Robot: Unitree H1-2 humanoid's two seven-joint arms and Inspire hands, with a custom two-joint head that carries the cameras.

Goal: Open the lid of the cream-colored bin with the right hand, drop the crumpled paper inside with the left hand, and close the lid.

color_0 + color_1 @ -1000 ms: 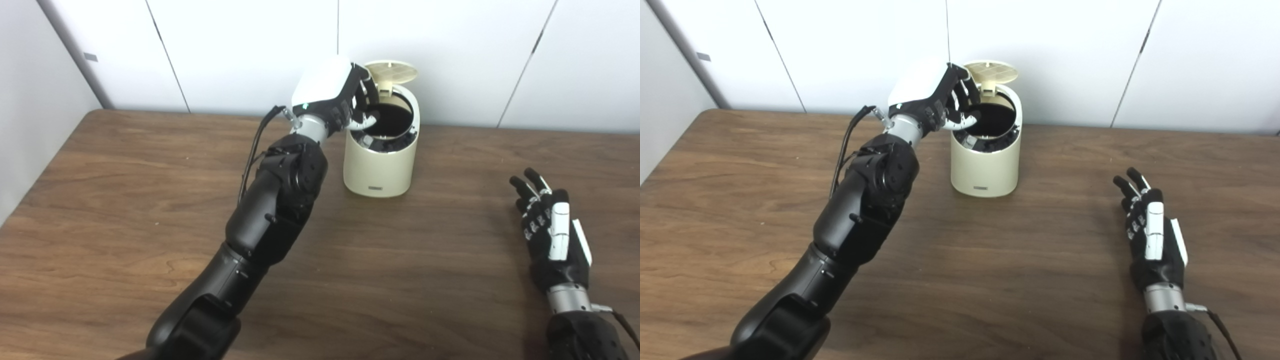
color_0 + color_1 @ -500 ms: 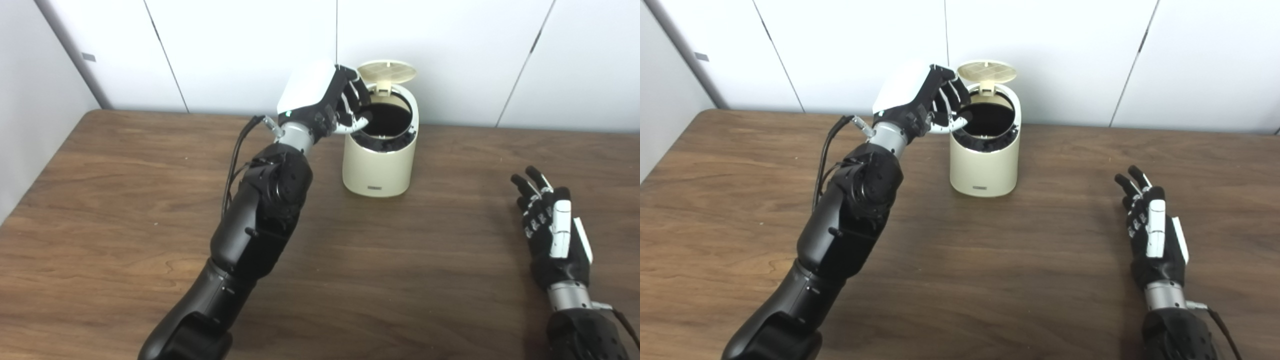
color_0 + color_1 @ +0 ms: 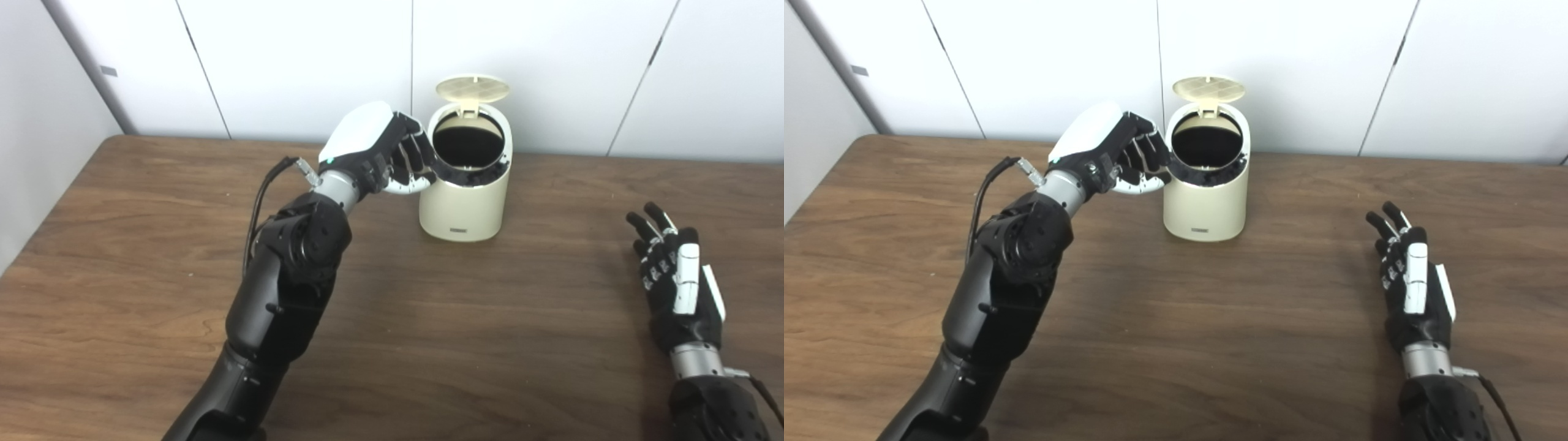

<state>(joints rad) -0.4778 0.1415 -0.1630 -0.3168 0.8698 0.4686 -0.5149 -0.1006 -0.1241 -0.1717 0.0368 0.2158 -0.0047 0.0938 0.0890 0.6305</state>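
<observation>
Left hand (image 3: 386,156) hangs just left of the cream bin (image 3: 463,184), fingers loosely curled, no paper visible in it. Lid (image 3: 472,89) up, bin near table's far edge. Right hand (image 3: 677,288) spread, empty, near right edge: swing over, press lid down squarely.

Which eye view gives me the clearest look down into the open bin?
The left eye view: the bin mouth shows rounder there, with the left hand just off its rim. The right eye view shows the same dark opening, slightly narrower. Neither reveals its contents.
</observation>
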